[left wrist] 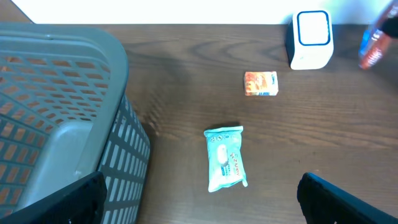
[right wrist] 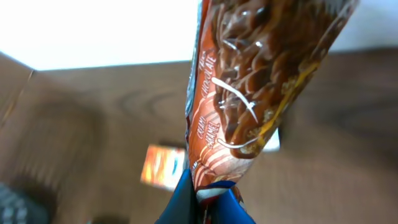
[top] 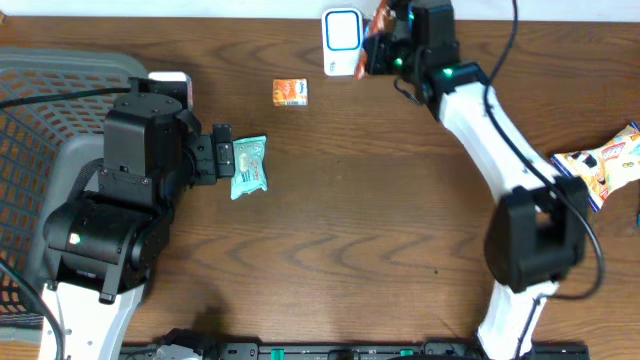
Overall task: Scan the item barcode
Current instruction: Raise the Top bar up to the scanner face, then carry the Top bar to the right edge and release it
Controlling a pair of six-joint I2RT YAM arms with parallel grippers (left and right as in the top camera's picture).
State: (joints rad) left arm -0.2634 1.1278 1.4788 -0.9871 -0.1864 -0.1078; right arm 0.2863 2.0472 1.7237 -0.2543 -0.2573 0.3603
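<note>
Chocolate snack packet [right wrist: 249, 81] fills the right wrist view, glossy brown wrapper with a blue crimped end hanging at the bottom, right up against the lens. From overhead, the right claw [top: 385, 45] is clamped tight on that packet [top: 378, 25] at the far edge of the table [top: 380, 220]. The white scanner [top: 342, 42] with its blue-framed window stands just ahead of the claw's tip, close beside the packet; whether they touch, I cannot tell. A small orange box [top: 290, 92] lies on the wood past the scanner from that claw, a blurred orange patch [right wrist: 163, 167] behind the wrapper in the wrist view. Over to the other arm: the left claw [top: 225, 155] stands spread wide and holds nothing, its dark fingers [left wrist: 348, 199] poking in at the bottom corners of its own camera. Directly in front of it, between the line of the two fingers, lies a teal wipes pack [left wrist: 225, 158], flat on the table, close to the fingertips from overhead [top: 248, 166]. Farther out ahead of that claw sit the orange box [left wrist: 261, 83] and then the scanner [left wrist: 311, 40]. Beside the left claw, on its outer side, stands the grey slotted basket [left wrist: 62, 74]. Well behind the right claw, at the table's right edge, lies a yellow and white snack bag [top: 605, 165].
</note>
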